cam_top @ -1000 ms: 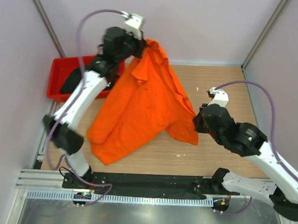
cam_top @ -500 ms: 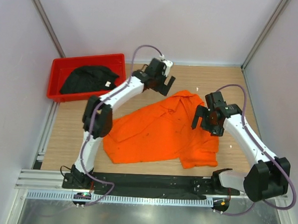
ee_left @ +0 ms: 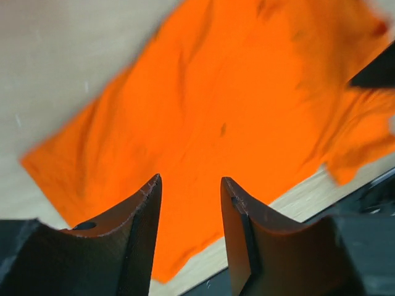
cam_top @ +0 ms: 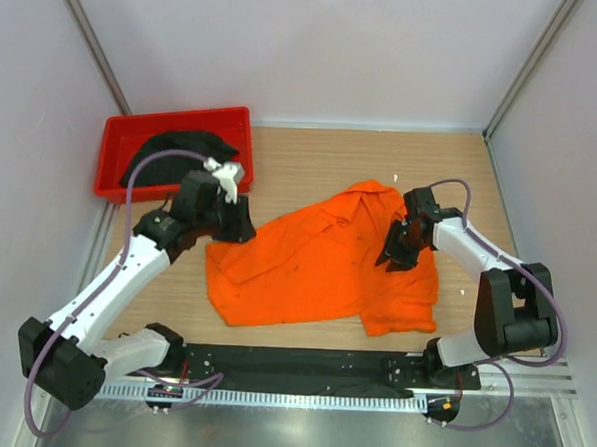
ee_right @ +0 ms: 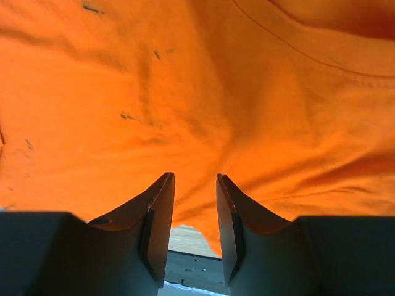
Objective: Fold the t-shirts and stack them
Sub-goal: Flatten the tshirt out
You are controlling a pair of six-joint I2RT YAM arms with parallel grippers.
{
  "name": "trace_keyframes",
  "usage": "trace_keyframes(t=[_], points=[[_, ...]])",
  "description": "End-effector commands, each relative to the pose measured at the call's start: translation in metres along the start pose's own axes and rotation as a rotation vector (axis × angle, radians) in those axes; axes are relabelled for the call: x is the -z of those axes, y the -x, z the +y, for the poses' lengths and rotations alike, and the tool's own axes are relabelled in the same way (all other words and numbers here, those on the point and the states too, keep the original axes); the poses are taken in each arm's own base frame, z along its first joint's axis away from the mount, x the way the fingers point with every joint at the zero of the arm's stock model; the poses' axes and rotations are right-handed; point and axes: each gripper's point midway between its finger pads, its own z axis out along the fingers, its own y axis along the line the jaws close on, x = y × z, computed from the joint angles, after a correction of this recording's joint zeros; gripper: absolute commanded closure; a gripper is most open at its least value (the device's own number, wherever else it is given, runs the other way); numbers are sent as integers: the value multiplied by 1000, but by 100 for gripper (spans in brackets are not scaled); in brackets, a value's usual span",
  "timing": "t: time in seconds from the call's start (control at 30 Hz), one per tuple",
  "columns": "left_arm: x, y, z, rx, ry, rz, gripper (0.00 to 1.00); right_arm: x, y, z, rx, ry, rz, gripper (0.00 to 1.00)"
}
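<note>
Well, nearest to me a black mounting rail (cam_top: 301, 364) runs along the near edge of the tabletop (cam_top: 471, 173). Only a thin strip of bare wood lies between it and the near hem of the orange t-shirt (cam_top: 316, 270). That shirt lies spread out and rumpled across the middle of the tabletop, its length running from near left up to far right. The left claw (ee_left: 188, 185) hangs well above the shirt's left edge, its two fingers parted with nothing between them, just orange cloth below. The right claw (ee_right: 193, 182) is close above the shirt's right part, its fingers also standing apart on an empty gap; whether the tips touch the fabric I cannot tell. Right of the shirt there is open wood up to the right wall, though the right arm's elbow takes up part of it. To the left is a somewhat wider band of wood, crossed by the left arm. Beyond the shirt the wood lies open to the back wall. In the far left corner sits the red bin (cam_top: 123, 139), close against the left wall. In it the black t-shirt (cam_top: 167, 157) lies in a loose heap, apart from the orange one.
</note>
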Motion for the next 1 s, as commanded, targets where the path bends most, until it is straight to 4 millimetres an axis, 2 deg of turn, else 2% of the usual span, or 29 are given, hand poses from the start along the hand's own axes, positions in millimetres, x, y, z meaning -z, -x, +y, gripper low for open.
trace_keyframes(t=[0.0, 0.03, 0.13, 0.2, 0.23, 0.27, 0.3, 0.33, 0.43, 0.47, 0.5, 0.53, 0.57, 0.63, 0.73, 0.77, 0.8, 0.87, 0.9, 0.93, 0.97], points=[[-4, -99, 31, 89, 98, 254, 56, -3, 20, 24, 3, 85, -56, 60], [-5, -108, 35, 86, 111, 263, 57, -5, 22, 25, 7, 87, -62, 60], [-18, -114, 44, 95, 145, 261, 58, -12, 27, 26, 2, 86, -68, 60], [-34, -123, 55, 99, 204, 334, 58, -18, 28, 24, -5, 77, -59, 60], [-40, -116, 54, 97, 209, 342, 58, -20, 30, 24, -7, 73, -62, 60], [-46, -119, 56, 95, 217, 375, 59, -23, 29, 22, -12, 68, -62, 60], [-59, -132, 62, 104, 240, 449, 64, -26, 29, 21, -24, 66, -64, 60], [-66, -125, 59, 106, 230, 448, 66, -28, 33, 20, -28, 59, -82, 60], [-89, -131, 63, 110, 236, 478, 66, -37, 35, 14, -55, 30, -93, 60], [-96, -126, 64, 107, 236, 462, 66, -39, 35, 11, -65, 19, -98, 60], [-101, -127, 67, 100, 242, 466, 66, -41, 37, 9, -72, 9, -107, 60], [-111, -137, 72, 97, 258, 501, 66, -43, 39, 8, -83, 3, -115, 60], [-119, -132, 73, 90, 256, 492, 66, -45, 41, 4, -91, -13, -126, 60], [-135, -145, 81, 78, 270, 545, 66, -47, 46, -5, -116, -41, -135, 60], [-159, -133, 86, 46, 282, 521, 66, -50, 55, -23, -153, -81, -147, 60], [-168, -139, 92, 40, 294, 545, 66, -51, 60, -28, -157, -92, -147, 60], [-178, -118, 88, 26, 287, 503, 66, -53, 64, -37, -171, -119, -150, 60], [-187, -103, 87, 3, 285, 484, 64, -52, 76, -57, -205, -155, -144, 60], [-193, -77, 80, -6, 275, 432, 61, -52, 78, -66, -216, -182, -138, 60], [-191, -68, 76, -12, 274, 434, 58, -48, 87, -78, -242, -195, -146, 58], [-188, -52, 80, -31, 312, 404, 53, -45, 100, -77, -205, -197, -161, 58]])
